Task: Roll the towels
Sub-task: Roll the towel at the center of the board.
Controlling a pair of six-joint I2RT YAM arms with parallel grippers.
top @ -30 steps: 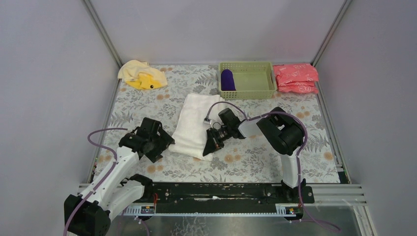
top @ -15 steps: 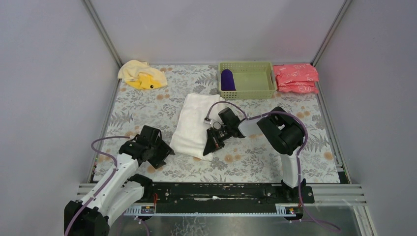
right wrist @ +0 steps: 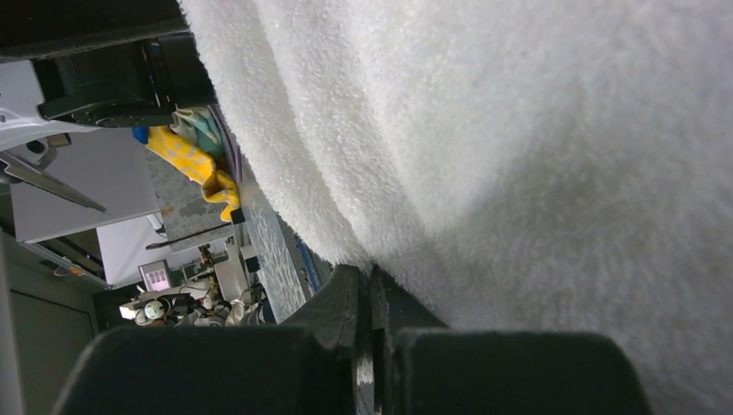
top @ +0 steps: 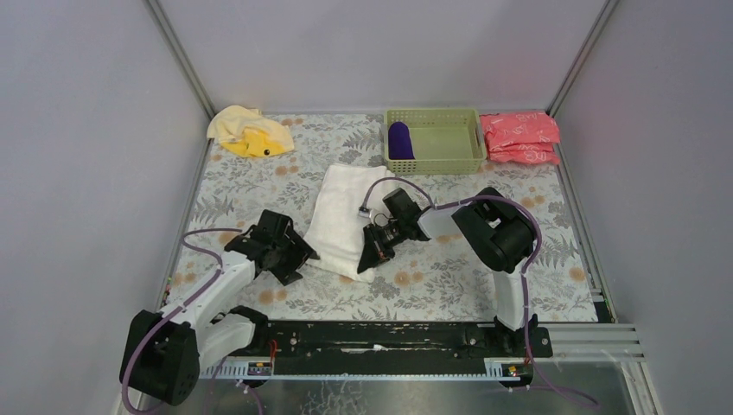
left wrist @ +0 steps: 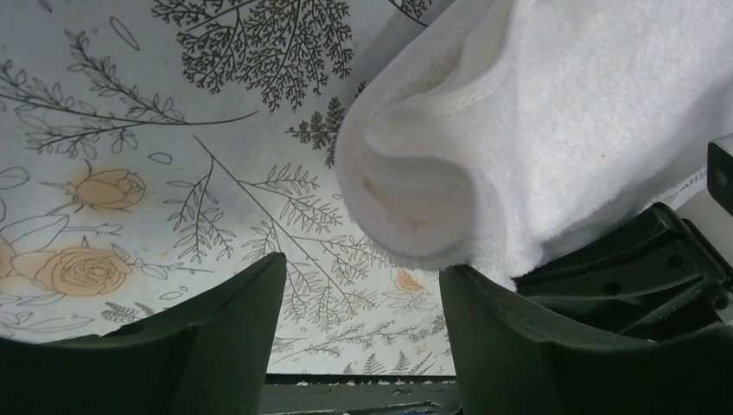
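The large white towel (top: 339,214) lies folded in the middle of the table. My left gripper (top: 298,257) is open, its fingers either side of the table just short of the towel's curled near-left corner (left wrist: 415,199). My right gripper (top: 370,257) is at the towel's near-right edge, its fingers (right wrist: 341,298) shut with the towel's edge (right wrist: 519,147) at their tips. The dark purple towel (top: 398,140) lies rolled in the green basket (top: 445,162). The pale yellow towel (top: 249,131) lies crumpled at the back left.
Pink-red plastic packets (top: 520,137) are stacked at the back right beside the basket. Grey walls close in the table on three sides. My right gripper's black body (left wrist: 644,268) shows just right of the towel's corner in the left wrist view.
My left gripper has dipped towards the near edge and then swung right, up to the white towel's near-left corner. The right arm and the towels have not moved.
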